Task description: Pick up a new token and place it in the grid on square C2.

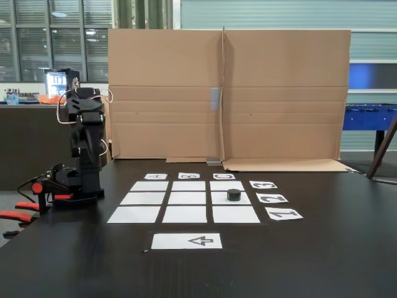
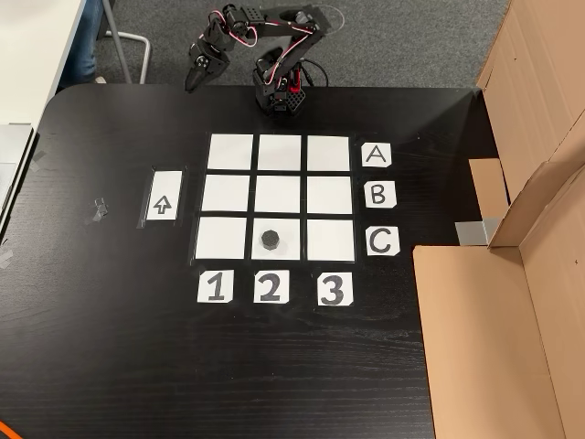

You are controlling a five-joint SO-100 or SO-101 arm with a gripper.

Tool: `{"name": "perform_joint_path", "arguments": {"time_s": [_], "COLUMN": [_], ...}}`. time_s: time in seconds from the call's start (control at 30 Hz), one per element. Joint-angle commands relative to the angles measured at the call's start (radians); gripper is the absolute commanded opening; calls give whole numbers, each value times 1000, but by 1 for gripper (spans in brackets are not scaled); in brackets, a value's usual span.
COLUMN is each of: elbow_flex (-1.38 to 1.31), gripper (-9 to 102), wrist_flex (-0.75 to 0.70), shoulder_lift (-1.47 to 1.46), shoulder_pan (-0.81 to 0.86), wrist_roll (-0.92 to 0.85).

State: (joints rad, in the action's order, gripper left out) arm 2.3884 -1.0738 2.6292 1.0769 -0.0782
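one token (image 2: 270, 240) on the grid (image 2: 231, 152), a short black puck sitting upright inside square c2 (image 2: 291, 250), the sheet in line with the c label (image 2: 381, 241) and the 2 label (image 2: 268, 287); it lies a little toward the side of that sheet nearer the 1 column, still fully within the paper. in the other fixed view the same token (image 1: 234, 195) shows in the middle sheet of the right column, beside the 2 label (image 1: 272, 198). judgement: placement looks done, since the puck rests free on the target sheet with nothing touching it. my arm (image 2: 274, 55) is raised, reaching toward the 1-column side from its base at the bench edge on the a-row side, well apart from the grid, which i read as a move back to rest that leaves the sheets unobstructed for the cameras. my end effector (image 2: 194, 80) has its tips at that bench edge, above the table's rim; i cannot tell whether its jaws are parted or together, too small and dark, though i see nothing in it. counts: nine blank sheets, three by three; six label cards, a b c and 1 2 3; one arrow sheet (image 2: 164, 195) off the 1-column side; one token, no spare seen. cardboard screen (image 1: 223, 93) stands along the bench edge past the 3 column, likely a plain backdrop.
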Motion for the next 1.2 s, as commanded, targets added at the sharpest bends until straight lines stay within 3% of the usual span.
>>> {"name": "perform_joint_path", "arguments": {"time_s": [0.0,0.3,0.47,0.57,1.17], "elbow_flex": [60,135,341,379,525], "gripper": [-1,-1,-1,-1,-1], "wrist_flex": [-21,2,201,236,58], "shoulder_lift": [67,160,296,318,696], "shoulder_pan": [54,181,224,275,291], "wrist_roll": [-18,-37,-37,-49,-75]}}
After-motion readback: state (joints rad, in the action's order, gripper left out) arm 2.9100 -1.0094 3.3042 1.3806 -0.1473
